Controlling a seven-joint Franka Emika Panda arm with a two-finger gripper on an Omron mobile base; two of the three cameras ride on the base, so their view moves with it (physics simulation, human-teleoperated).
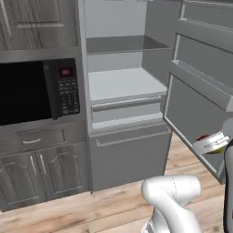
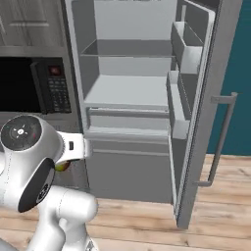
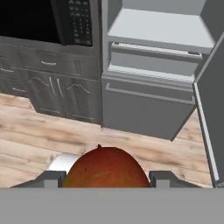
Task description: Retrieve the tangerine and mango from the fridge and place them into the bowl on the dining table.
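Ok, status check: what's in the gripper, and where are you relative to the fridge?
Gripper shut on red-and-yellow mango. Backed off from tall light-grey fridge, door open, shelves bare. Nothing blocking the arm; wood floor below.

Flat, even rendered light, no glare; soft shade inside the fridge (image 1: 123,68) at upper centre; edges slightly soft, coarse resolution.

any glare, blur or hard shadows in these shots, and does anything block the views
Left base view: flat, even light, soft edges, no glare; the mango is half hidden by the wrist. Right base view: the arm's big joint blocks the lower left. Hand view: the mango between the end effector fingers crowds the bottom; the fridge looks slightly soft.
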